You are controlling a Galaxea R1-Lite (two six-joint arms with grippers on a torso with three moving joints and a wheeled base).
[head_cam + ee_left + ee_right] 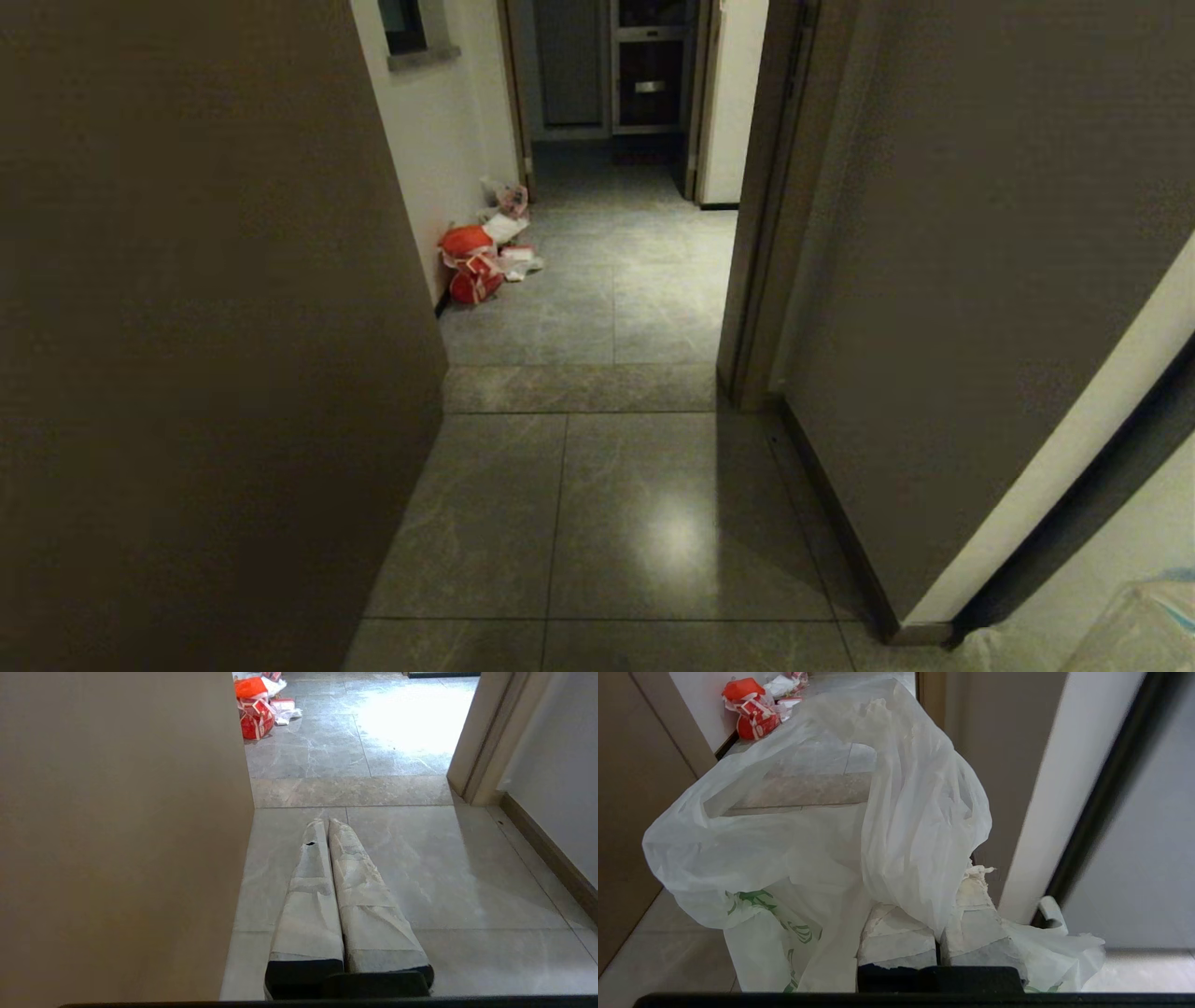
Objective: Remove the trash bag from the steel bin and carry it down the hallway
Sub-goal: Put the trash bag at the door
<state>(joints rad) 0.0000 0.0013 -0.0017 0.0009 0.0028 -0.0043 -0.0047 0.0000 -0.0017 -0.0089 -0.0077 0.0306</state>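
One trash bag (822, 858) is in view, translucent white with green marks. One orange-red bag (471, 266) sits on the hallway floor among a few pieces of litter. Two tools show: left (327, 823) and right (938, 924).

The left gripper (327, 823) is held level above the floor, its wrapped fingers (308, 896) pressed together. The right gripper (938, 933) is clamped on the trash bag (794, 858).

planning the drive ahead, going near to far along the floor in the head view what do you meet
Grey floor tiles with a bright glare patch → darker threshold strip → dark wood door frame on the right → orange-red bag and litter against the left wall → far doorway with a cabinet behind it.
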